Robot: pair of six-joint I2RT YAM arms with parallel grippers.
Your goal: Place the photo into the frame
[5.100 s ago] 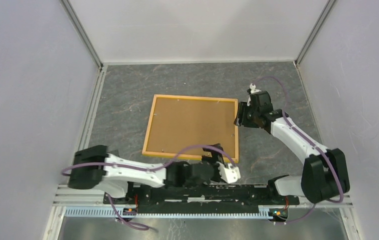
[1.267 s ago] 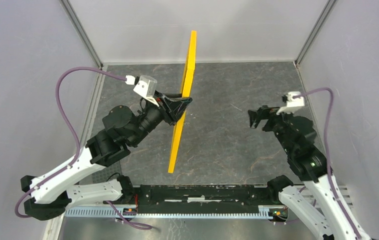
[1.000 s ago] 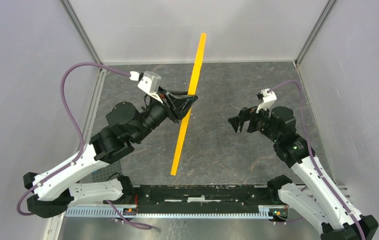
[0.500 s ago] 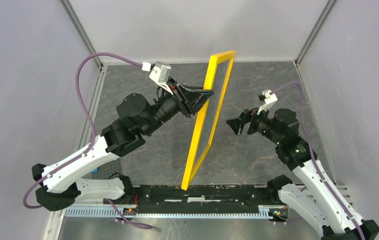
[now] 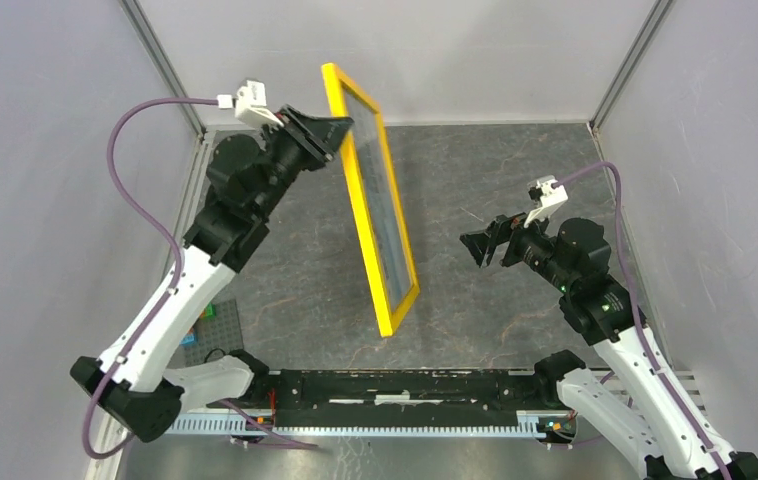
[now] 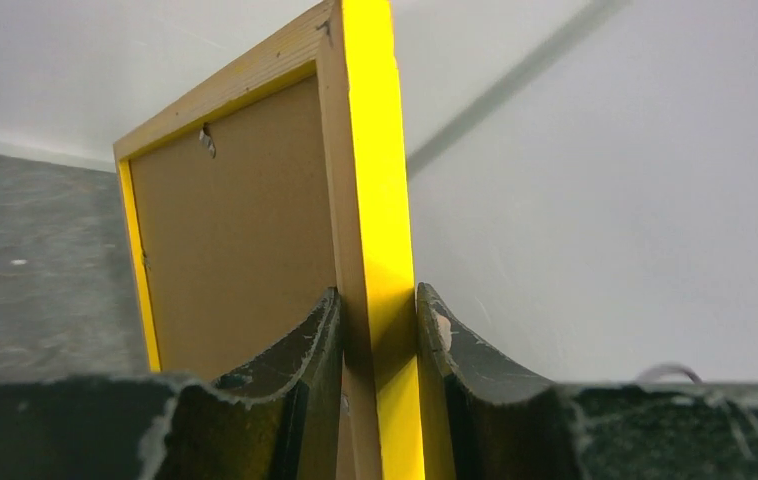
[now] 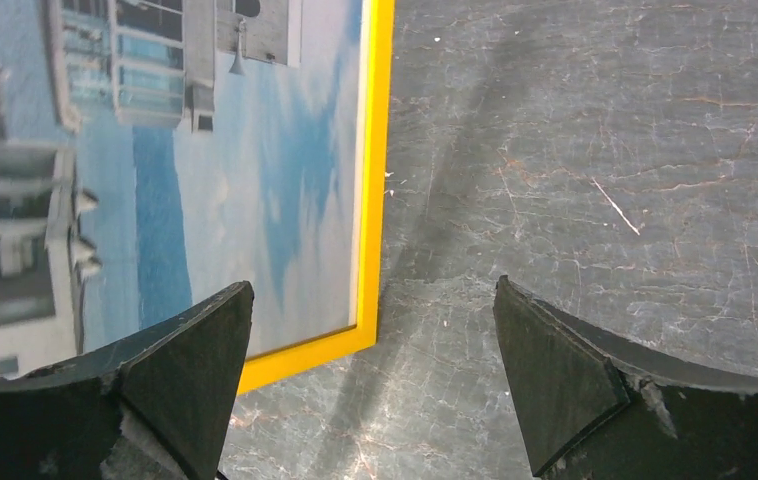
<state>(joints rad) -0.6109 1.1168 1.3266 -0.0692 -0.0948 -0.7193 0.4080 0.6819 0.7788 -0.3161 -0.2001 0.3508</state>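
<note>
While my left gripper [image 6: 375,300] pinches a rail of the orange-yellow wooden picture frame [image 5: 353,186], seemingly stiff, light, fragile-faced, my right gripper [image 7: 373,290] gapes empty beside it.

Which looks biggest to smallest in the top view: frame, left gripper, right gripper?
1. frame: by far the largest.
2-3. left gripper and right gripper: about alike. The left one sits higher, nearer the camera, so I won't rank them.

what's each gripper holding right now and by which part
The left gripper is shut on the frame, pinching one yellow edge rail front to back, near a corner. The right gripper is open and holds nothing.
</note>
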